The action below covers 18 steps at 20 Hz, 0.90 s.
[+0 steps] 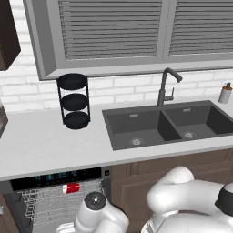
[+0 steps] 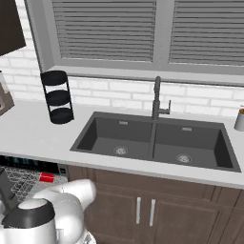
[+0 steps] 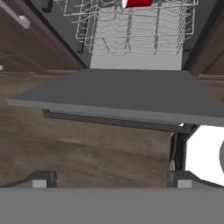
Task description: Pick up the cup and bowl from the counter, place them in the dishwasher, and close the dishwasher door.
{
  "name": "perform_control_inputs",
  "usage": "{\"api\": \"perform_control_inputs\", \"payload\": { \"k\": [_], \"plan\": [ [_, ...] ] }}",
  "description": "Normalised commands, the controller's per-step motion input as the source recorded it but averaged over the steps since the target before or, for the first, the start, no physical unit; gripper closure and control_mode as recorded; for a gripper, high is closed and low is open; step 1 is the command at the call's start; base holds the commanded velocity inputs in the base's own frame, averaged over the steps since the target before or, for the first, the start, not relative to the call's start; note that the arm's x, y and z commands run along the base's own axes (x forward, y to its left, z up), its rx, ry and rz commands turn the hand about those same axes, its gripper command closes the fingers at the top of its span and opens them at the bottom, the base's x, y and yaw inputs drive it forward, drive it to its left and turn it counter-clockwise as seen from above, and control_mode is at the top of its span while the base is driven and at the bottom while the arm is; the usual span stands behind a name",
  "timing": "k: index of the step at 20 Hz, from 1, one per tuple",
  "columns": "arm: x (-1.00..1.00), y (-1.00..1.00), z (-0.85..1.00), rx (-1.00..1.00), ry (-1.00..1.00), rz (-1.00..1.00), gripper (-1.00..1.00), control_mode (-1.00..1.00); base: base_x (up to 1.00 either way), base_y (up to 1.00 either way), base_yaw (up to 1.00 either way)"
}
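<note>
Counter [image 1: 41,145]: smooth matt stone-like; cabinets [image 2: 143,205]: brown wood grain; rack [image 3: 131,26]: silver metal wire; door [image 3: 118,94]: matt dk-grey

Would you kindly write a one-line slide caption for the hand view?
Open gripper faces the lowered dark-grey dishwasher door and its bar handle; the red plastic cup lies in the silver wire rack.

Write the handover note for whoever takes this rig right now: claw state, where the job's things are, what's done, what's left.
Claw: open, holding nothing, low in front of the open dishwasher door, facing its bar handle.
Cup: lying in the dishwasher's wire rack.
Bowl: I can't make it out on the counter or in the rack; check it first.
Done: cup loaded.
Left: confirm the bowl is loaded, then lift the door shut.
</note>
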Motion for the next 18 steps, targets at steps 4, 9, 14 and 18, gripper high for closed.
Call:
{"api": "perform_control_inputs", "payload": {
  "k": [4, 9, 14, 18],
  "plan": [
    [-0.32, 0.19, -0.23, -0.12, 0.00, -0.07, -1.00, -1.00, 0.00, 0.00, 0.00],
    [-0.29, 0.45, -0.20, -0.12, 0.00, -0.28, -1.00, -1.00, 0.00, 0.00, 0.00],
    [-0.59, 0.43, -0.53, -0.09, -0.08, -0.48, -1.00, -1.00, 0.00, 0.00, 0.00],
    [-0.37, 0.10, -0.67, 0.00, -0.09, -0.40, -1.00, -1.00, 0.00, 0.00, 0.00]
  ]
}}
